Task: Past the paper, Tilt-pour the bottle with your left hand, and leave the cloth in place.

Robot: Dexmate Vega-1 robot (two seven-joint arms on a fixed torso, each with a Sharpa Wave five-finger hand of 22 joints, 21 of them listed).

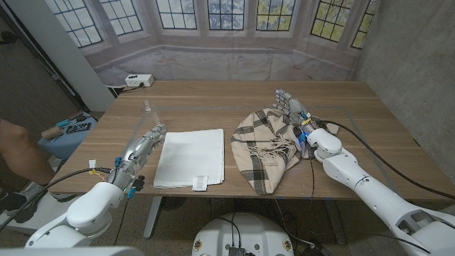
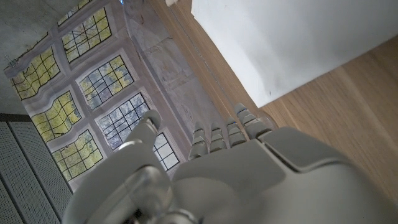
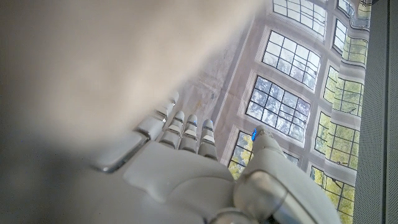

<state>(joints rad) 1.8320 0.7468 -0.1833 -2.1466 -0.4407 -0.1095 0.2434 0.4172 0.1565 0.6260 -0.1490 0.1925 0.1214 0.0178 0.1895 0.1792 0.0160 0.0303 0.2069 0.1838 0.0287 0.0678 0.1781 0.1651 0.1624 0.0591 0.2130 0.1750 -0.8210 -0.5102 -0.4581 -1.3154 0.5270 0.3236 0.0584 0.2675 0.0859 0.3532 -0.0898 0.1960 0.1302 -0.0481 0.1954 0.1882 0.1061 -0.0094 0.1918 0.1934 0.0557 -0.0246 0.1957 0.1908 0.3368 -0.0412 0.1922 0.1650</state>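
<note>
A clear bottle (image 1: 148, 112) stands on the table just past the far left corner of the white paper (image 1: 190, 157), and it is faint against the wood. My left hand (image 1: 144, 142) hovers to the left of the paper, fingers straight and apart, pointing at the bottle, holding nothing. The wrist view shows the same hand (image 2: 249, 168) beside the paper (image 2: 292, 43). A plaid cloth (image 1: 264, 146) lies crumpled to the right of the paper. My right hand (image 1: 292, 112) stands at the cloth's far right edge with fingers extended and nothing held. The cloth (image 3: 87, 62) is a close blur beside that hand (image 3: 180, 155).
A white power strip (image 1: 138, 80) sits at the table's far left corner. A person's leg (image 1: 15, 146) and a blue object (image 1: 71, 131) show off the table's left side. A cable (image 1: 387, 158) runs along my right arm.
</note>
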